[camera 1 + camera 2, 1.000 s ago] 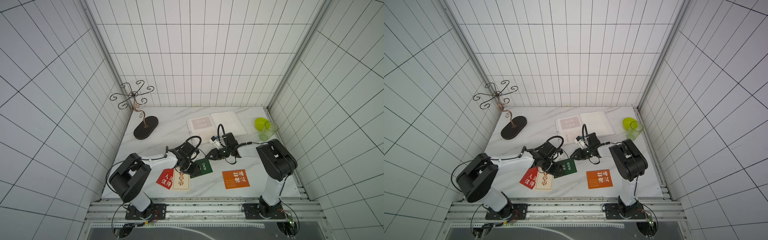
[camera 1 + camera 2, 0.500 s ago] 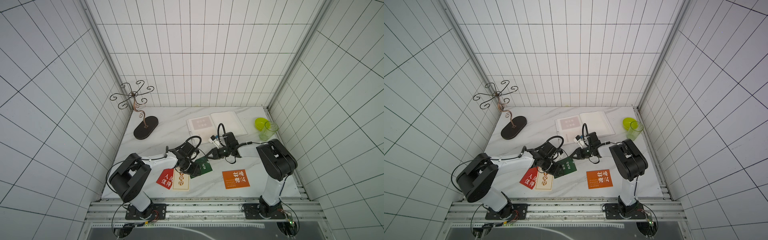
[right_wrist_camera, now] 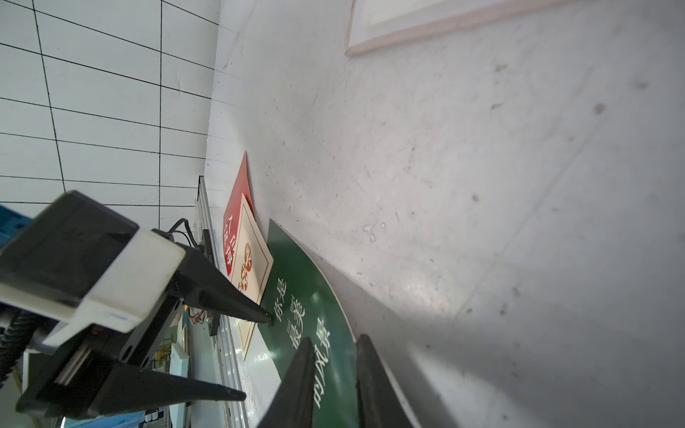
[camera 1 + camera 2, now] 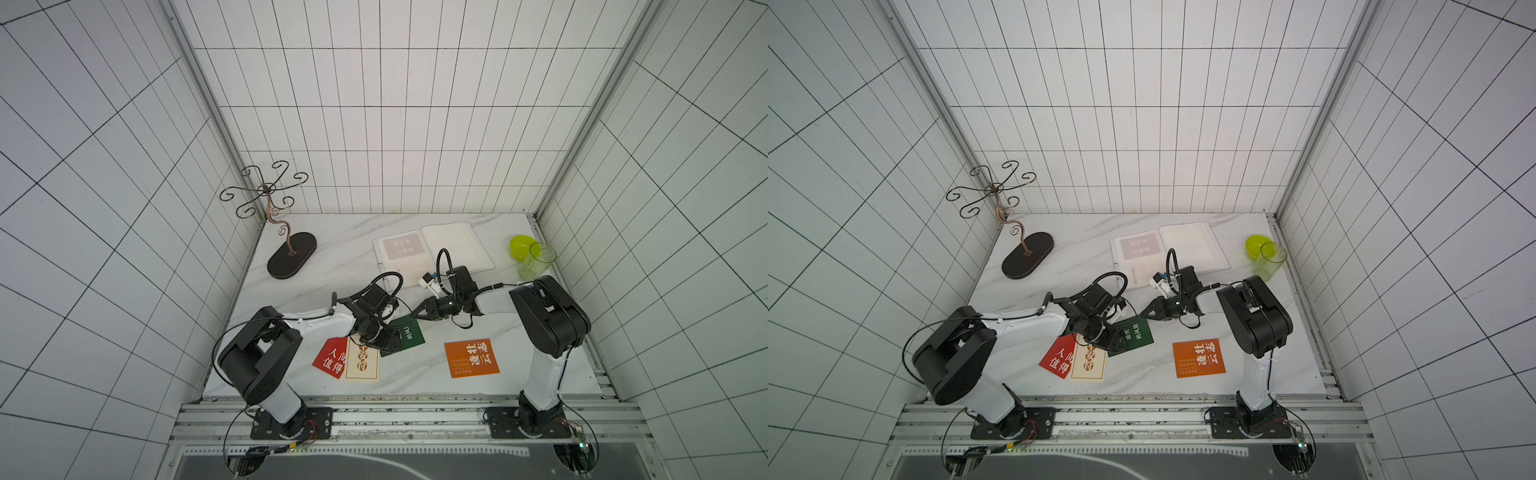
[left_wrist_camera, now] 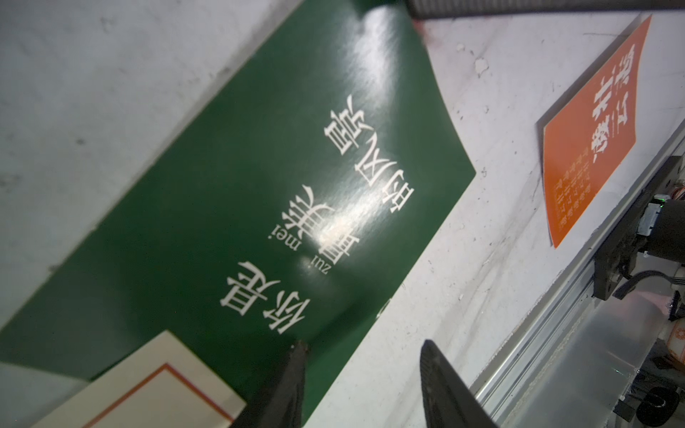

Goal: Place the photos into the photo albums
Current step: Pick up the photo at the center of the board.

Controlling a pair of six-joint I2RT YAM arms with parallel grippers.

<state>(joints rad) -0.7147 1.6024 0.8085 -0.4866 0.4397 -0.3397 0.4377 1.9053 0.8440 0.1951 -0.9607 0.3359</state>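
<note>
The dark green photo (image 4: 409,334) (image 4: 1136,334) lies mid-table, its far corner curled up off the marble. My left gripper (image 5: 363,348) is open. One of its fingertips (image 5: 300,346) rests on the green photo (image 5: 259,185) and the other hangs over bare table. My right gripper (image 3: 335,341) straddles the raised edge of the green photo (image 3: 307,296), jaws a narrow gap apart, no clamp visible. Red (image 4: 332,359), cream (image 4: 363,361) and orange (image 4: 471,358) photos lie near the front. The photo album (image 4: 453,245) lies open at the back, a faded card under its left page.
A dark wire stand (image 4: 291,257) is at the back left. A clear green cup (image 4: 536,266) and a yellow-green bowl (image 4: 521,247) sit at the back right. The album's pink corner (image 3: 426,29) is just beyond my right gripper. A metal rail (image 4: 395,407) runs along the front edge.
The green photo has turned a little and its far corner now sits higher at my right gripper. The right jaws have narrowed. Both arms have barely shifted.
</note>
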